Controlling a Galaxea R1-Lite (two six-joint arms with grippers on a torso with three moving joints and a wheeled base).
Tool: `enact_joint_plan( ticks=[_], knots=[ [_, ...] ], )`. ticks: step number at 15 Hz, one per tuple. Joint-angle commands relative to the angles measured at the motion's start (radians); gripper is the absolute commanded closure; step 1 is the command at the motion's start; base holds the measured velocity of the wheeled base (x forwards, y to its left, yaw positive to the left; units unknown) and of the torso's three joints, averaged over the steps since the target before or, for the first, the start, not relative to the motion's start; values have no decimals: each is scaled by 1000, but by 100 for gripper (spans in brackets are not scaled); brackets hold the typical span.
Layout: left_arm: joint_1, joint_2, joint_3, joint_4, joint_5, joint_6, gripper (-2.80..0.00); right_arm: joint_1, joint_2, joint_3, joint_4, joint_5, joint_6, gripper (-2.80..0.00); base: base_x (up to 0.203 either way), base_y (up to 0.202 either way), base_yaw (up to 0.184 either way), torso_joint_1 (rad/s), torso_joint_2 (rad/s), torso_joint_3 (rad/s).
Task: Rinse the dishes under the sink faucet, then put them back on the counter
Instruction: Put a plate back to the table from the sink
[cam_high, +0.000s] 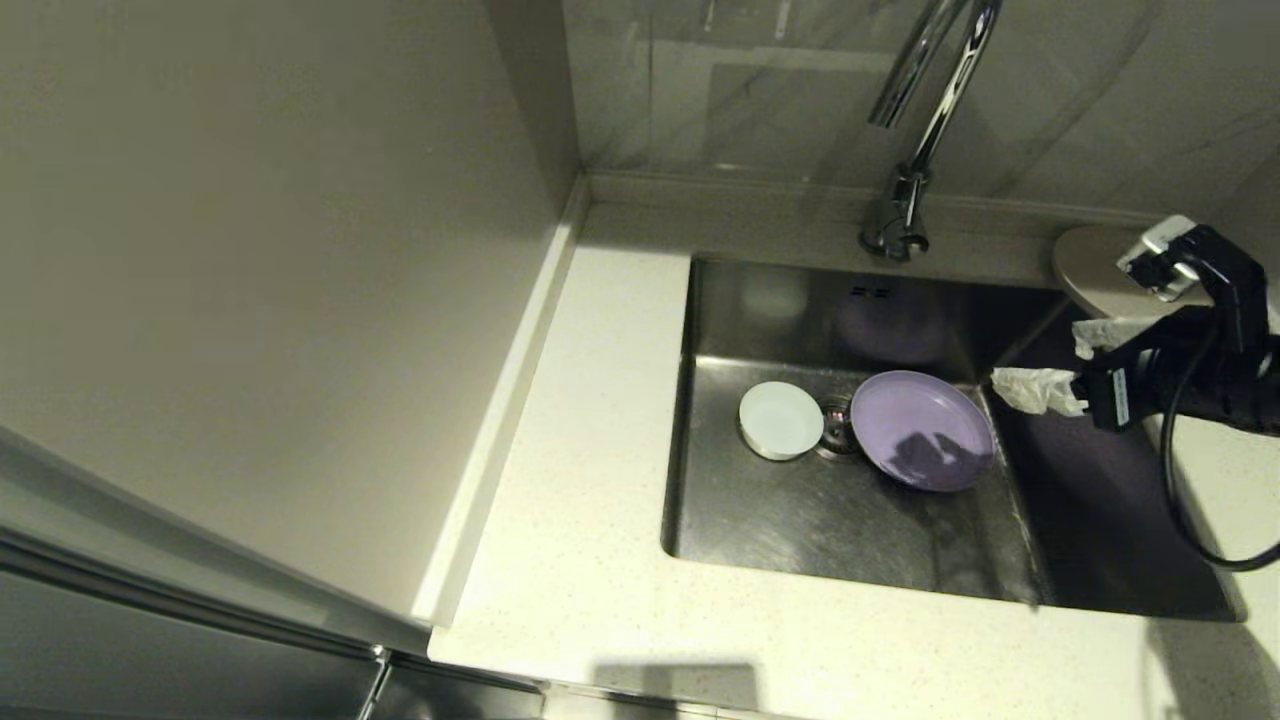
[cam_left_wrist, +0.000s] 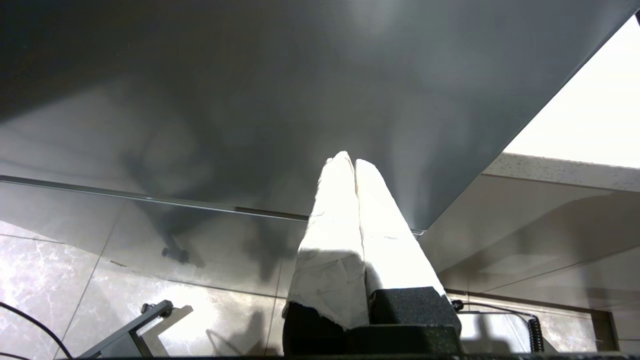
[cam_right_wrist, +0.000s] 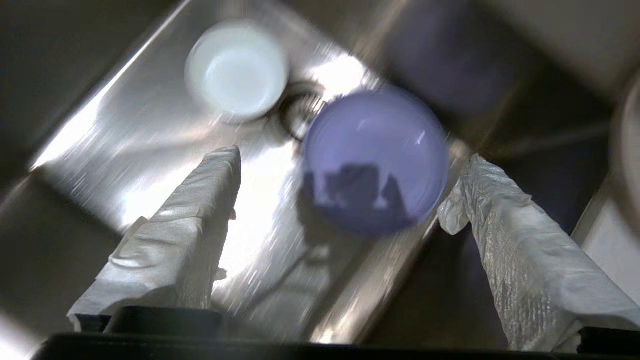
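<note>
The steel sink (cam_high: 800, 520) holds a small white bowl (cam_high: 780, 420) left of the drain (cam_high: 836, 425) and a lavender plate (cam_high: 922, 430) right of it, leaning toward the right wall. A beige plate (cam_high: 1095, 270) rests on the counter (cam_high: 580, 500) at the back right. The chrome faucet (cam_high: 920, 110) rises behind the basin. My right gripper (cam_high: 1060, 362) hovers open over the sink's right edge, above and right of the lavender plate (cam_right_wrist: 375, 155), touching nothing; the bowl (cam_right_wrist: 237, 70) lies farther off. My left gripper (cam_left_wrist: 350, 162) is shut and empty, parked low.
A tall beige wall panel (cam_high: 280, 300) borders the counter on the left. The right arm's black cable (cam_high: 1185, 500) loops over the sink's right rim. In the left wrist view, a grey cabinet front (cam_left_wrist: 250, 100) and marble floor tiles (cam_left_wrist: 75, 280) lie ahead.
</note>
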Motion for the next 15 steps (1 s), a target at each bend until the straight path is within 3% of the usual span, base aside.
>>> enact_joint_plan(
  ticks=[1, 9, 13, 15],
  knots=[
    [0, -3, 0, 0, 0, -1, 0, 3, 128, -5, -111, 5, -2, -280, 0, 0, 0, 0, 0, 0],
    [0, -3, 0, 0, 0, -1, 0, 83, 363, -69, -171, 4, -15, -280, 0, 0, 0, 0, 0, 0],
    [0, -3, 0, 0, 0, -1, 0, 87, 525, -72, -358, 4, -120, -280, 0, 0, 0, 0, 0, 0],
    [0, -3, 0, 0, 0, -1, 0, 88, 556, -73, -372, 4, -165, -280, 0, 0, 0, 0, 0, 0]
  ],
)
